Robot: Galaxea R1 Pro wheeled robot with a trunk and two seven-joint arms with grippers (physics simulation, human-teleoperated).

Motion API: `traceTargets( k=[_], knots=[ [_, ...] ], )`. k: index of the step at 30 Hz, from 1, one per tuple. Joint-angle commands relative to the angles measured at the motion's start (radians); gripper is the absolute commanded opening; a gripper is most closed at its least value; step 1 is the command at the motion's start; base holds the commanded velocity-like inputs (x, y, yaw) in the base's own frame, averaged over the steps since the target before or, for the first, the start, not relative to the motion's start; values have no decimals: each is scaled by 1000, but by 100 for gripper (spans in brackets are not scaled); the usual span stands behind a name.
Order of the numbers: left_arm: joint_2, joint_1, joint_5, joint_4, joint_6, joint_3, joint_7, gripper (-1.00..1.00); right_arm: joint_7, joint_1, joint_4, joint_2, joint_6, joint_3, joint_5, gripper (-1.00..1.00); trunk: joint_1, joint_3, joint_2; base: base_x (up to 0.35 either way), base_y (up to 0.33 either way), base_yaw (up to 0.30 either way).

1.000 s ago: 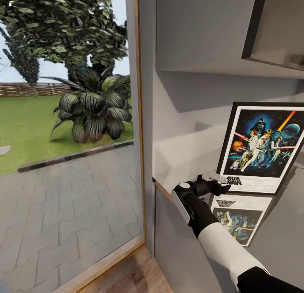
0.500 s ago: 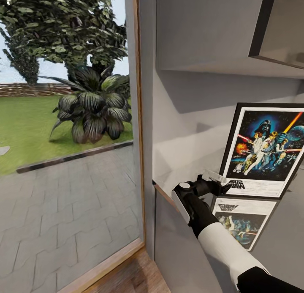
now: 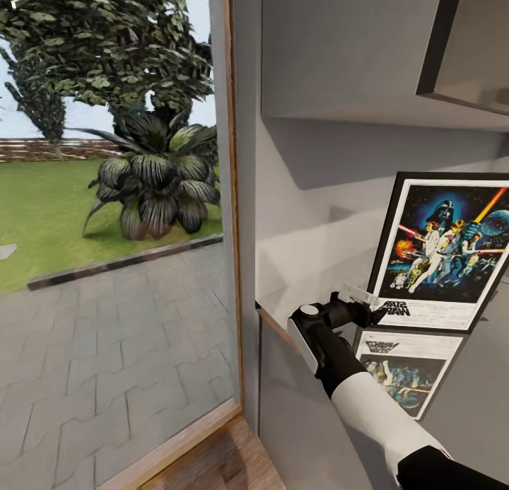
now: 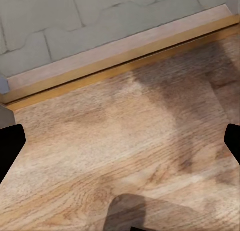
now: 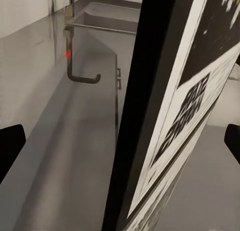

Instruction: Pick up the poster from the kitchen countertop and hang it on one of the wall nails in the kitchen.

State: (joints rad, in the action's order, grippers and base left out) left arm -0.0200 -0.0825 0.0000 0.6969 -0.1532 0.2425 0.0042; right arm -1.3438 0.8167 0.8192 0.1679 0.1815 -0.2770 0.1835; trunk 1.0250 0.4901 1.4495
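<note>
The poster (image 3: 445,249) stands upright on the kitchen countertop (image 3: 474,398), leaning back, with a black frame, a white border and dark blue artwork. Its faint mirrored reflection (image 3: 406,366) lies on the glossy worktop below it. My right gripper (image 3: 367,300) is at the poster's lower left corner. In the right wrist view the poster's black frame edge (image 5: 150,91) runs between the wide-apart fingers of the open right gripper (image 5: 120,146), not touching either. My left gripper (image 4: 120,146) hangs open over the wooden floor (image 4: 125,141).
A grey wall (image 3: 318,193) rises behind the poster, and a dark upper cabinet (image 3: 466,44) hangs above it. A tall glass pane (image 3: 113,228) at the left looks onto a garden. Farther along the countertop (image 5: 60,141) is a sink (image 5: 100,21).
A second ago the whole picture shifted slightly, so the camera moved; the gripper still sits at the poster's corner. Nothing has changed in the last half second.
</note>
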Motion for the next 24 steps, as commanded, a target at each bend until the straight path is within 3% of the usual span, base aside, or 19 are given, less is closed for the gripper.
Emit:
traceTargets(
  k=[1, 8, 19, 20, 24],
  knots=[
    [0, 0, 0, 1, -2, 0, 0, 100, -6, 1, 1, -1, 10, -2, 6, 100, 0, 1, 1, 0, 0, 0],
    [0, 0, 0, 1, -2, 0, 0, 100, -5, 1, 0, -1, 10, 25, 6, 100, 0, 1, 1, 0, 0, 0],
    [0, 0, 0, 1, -2, 0, 0, 100, -6, 1, 0, -1, 10, 30, 7, 100, 0, 1, 1, 0, 0, 0],
    [0, 0, 0, 1, -2, 0, 0, 100, -6, 1, 0, -1, 10, 30, 7, -100, 0, 1, 1, 0, 0, 0],
    [0, 0, 0, 1, -2, 1, 0, 100, -6, 1, 0, -1, 10, 30, 7, -100, 0, 1, 1, 0, 0, 0]
  ],
)
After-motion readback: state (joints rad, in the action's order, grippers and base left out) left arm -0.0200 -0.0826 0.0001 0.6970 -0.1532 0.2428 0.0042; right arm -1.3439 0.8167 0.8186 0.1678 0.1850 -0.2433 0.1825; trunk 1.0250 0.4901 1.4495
